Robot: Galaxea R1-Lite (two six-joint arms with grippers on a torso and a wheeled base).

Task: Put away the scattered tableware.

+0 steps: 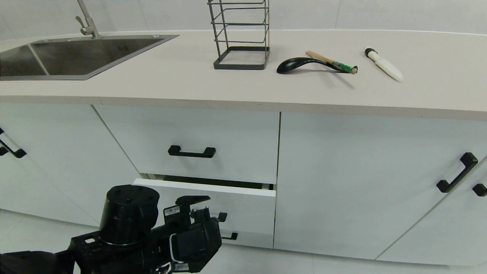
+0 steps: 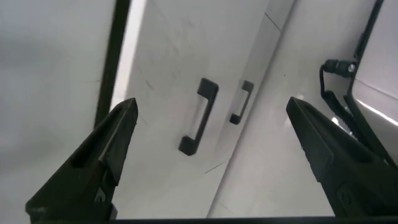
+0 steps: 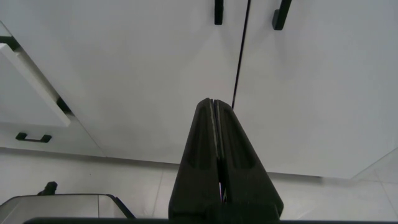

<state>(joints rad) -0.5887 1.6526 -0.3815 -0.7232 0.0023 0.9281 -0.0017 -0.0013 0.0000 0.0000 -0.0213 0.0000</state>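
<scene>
Spoon (image 1: 295, 64), wooden stick (image 1: 329, 61) and white utensil (image 1: 385, 65) lie loose around the middle of the counter's (image 1: 152, 80) depth, right of the rack (image 1: 241, 57). Lower drawer (image 1: 213, 190) ajar, likely to receive them. Left gripper (image 2: 211, 106) wide open, facing cabinet doors. Right gripper (image 3: 213, 106) closed, empty.

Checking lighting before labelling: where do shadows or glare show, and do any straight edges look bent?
Head view: the black spoon throws a soft shadow on the counter, whose front edge bows slightly; the sink shows dull reflections. Right wrist view: cabinet doors evenly lit, no glare.
</scene>
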